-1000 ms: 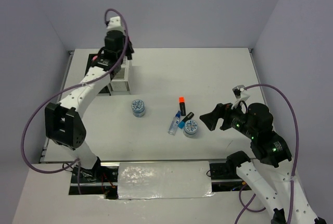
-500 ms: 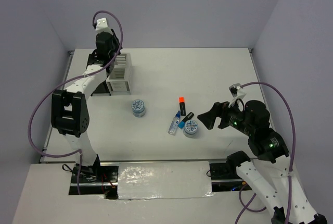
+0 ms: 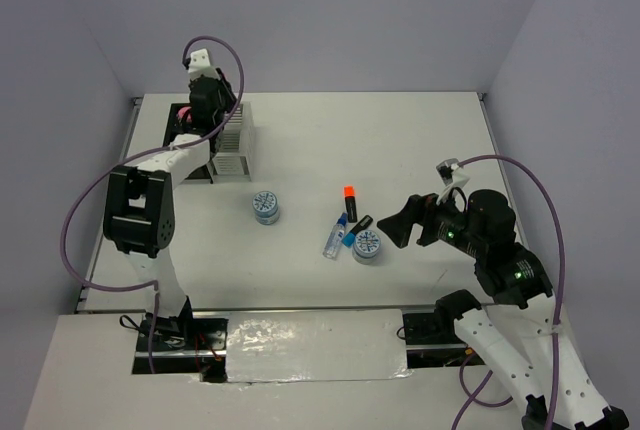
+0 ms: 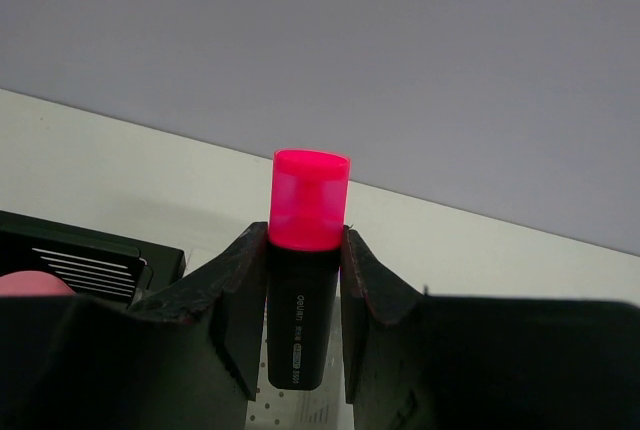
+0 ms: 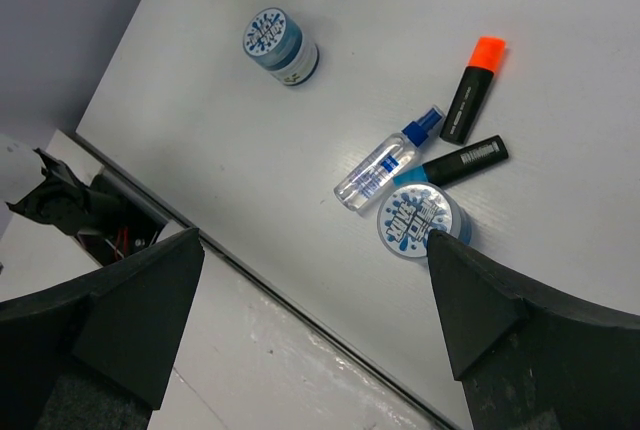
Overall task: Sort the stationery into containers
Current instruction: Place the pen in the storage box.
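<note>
Swinging back since a second ago, my left gripper is hanging at ten o'clock where the black box and white box join, jaws pinching the pink highlighter; I am judging a drop imminent; the right gripper, jaws spread, is hovering by the tin at four o'clock.

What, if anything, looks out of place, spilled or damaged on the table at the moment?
Nothing stands out. The orange-capped highlighter, blue-capped highlighter and clear spray bottle lie capped and intact; the tin beside them and the lone tin sit upright, lids on. The left claw grips the pink-capped highlighter squarely.
</note>
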`<move>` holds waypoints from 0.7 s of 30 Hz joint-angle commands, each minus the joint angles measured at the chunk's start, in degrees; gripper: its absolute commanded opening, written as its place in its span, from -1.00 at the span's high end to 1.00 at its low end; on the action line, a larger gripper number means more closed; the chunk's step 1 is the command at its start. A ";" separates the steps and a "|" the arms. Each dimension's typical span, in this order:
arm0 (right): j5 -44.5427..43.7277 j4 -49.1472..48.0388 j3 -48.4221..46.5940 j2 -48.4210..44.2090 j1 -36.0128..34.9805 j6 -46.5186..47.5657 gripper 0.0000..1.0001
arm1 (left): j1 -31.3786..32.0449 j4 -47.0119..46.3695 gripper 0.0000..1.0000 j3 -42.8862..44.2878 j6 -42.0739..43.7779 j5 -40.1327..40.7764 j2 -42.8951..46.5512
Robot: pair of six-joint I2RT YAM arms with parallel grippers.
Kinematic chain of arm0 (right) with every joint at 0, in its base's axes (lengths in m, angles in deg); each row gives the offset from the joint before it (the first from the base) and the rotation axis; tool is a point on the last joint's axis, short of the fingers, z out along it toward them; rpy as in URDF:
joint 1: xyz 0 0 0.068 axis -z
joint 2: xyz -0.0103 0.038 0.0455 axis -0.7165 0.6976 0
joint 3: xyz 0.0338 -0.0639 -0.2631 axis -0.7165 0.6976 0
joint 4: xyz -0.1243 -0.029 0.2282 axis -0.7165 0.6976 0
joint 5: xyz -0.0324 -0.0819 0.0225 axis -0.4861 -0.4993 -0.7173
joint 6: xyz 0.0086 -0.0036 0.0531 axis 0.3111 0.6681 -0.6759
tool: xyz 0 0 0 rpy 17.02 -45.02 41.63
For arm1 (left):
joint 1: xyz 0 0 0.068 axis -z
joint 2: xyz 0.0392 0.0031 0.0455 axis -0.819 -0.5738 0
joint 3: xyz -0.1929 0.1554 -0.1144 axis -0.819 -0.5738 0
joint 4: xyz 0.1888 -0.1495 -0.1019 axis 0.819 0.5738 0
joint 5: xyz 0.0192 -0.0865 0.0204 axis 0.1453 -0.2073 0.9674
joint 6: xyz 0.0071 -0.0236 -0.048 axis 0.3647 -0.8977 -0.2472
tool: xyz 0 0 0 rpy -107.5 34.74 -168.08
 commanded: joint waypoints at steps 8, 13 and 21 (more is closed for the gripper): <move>2.18 -4.36 0.99 0.15 -0.14 0.23 -0.99 | -0.28 -11.25 0.89 -4.71 -1.90 0.79 -1.50; 2.45 -4.44 1.08 -0.37 -0.14 0.32 -0.99 | -0.19 -11.52 0.85 -5.42 -1.38 0.97 -2.12; 2.01 -4.79 1.52 -0.38 -0.14 0.59 -0.99 | 0.43 -12.83 0.44 -7.88 -1.03 1.58 -1.68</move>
